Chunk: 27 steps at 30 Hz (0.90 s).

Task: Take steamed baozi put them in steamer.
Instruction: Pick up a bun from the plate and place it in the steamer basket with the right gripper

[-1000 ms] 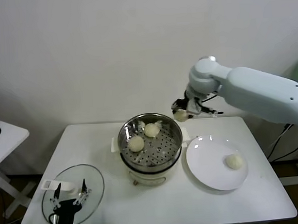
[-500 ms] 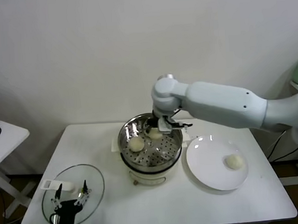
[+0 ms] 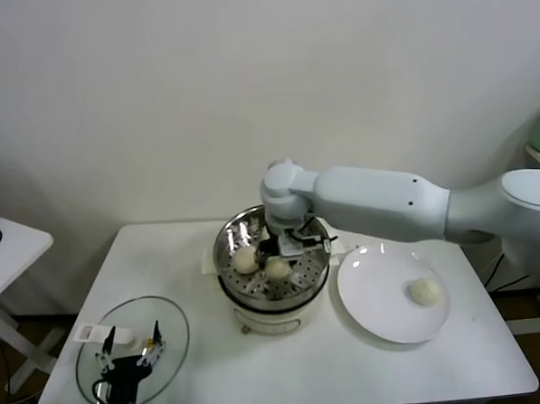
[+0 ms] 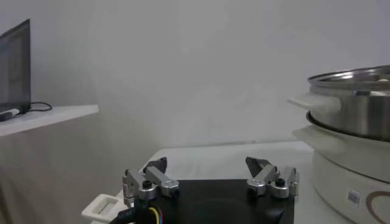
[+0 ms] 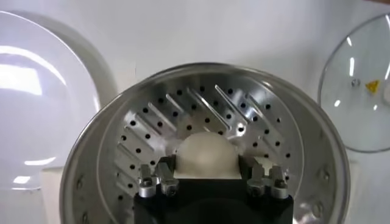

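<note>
The steamer [image 3: 227, 245] stands mid-table, a shiny steel pot on a cream base. My right gripper [image 3: 279, 258] reaches down into it, shut on a steamed baozi [image 3: 277, 269]. In the right wrist view that baozi [image 5: 206, 153] sits between the fingers of the right gripper [image 5: 206, 165], just above the perforated tray [image 5: 152, 122]. Another baozi [image 3: 245, 258] lies on the tray beside it. One more baozi [image 3: 425, 291] rests on the white plate [image 3: 380, 318]. My left gripper [image 3: 126, 352] is parked open over the glass lid [image 3: 167, 320]; it shows in its own wrist view [image 4: 206, 165] with nothing between its fingers.
The plate lies right of the steamer and the glass lid at the table's front left corner. The steamer's side [image 4: 353, 115] rises beside the left gripper. A second small table [image 3: 9, 243] stands off to the left. The white wall is close behind.
My right arm swung left from behind the plate side to over the steamer and lowered the baozi into the pot. The left arm stayed where it was.
</note>
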Motion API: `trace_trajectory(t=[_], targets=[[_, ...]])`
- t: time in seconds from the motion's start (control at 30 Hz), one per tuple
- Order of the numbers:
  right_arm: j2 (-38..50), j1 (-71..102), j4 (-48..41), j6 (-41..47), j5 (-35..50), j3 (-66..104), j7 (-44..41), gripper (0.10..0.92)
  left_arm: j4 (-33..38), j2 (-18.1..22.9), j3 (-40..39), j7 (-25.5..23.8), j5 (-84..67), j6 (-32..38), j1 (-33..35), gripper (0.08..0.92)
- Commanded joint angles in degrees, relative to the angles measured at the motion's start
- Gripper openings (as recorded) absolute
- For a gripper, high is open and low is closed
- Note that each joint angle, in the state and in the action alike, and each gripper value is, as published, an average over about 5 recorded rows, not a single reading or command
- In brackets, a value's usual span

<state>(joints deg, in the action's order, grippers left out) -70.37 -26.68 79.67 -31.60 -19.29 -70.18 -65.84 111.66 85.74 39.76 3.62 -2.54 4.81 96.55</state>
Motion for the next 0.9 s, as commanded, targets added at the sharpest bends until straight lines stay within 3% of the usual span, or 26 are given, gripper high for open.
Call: trace_trajectory(t=[0.03,0.7,0.9], targets=[[-1.23,0.31,0.52,-2.10,0.86,-1.28,0.36,0.674,-0.02,0.10,-0.08,-0.01,0.25,-0.15,-0.10,0.823],[-0.29,1.00,2.55,-2.55,-0.26,-1.90,0.89,0.699,0.00,0.56,-0.37,0.02,0.51,-0.28,-0.34,0.823],[-0.02,1.47,3.19,-4.66,-2.98,-0.30,0.98,0.803,-0.15,0.64,-0.38,0.03,0.50,-0.24,-0.42,0.823]])
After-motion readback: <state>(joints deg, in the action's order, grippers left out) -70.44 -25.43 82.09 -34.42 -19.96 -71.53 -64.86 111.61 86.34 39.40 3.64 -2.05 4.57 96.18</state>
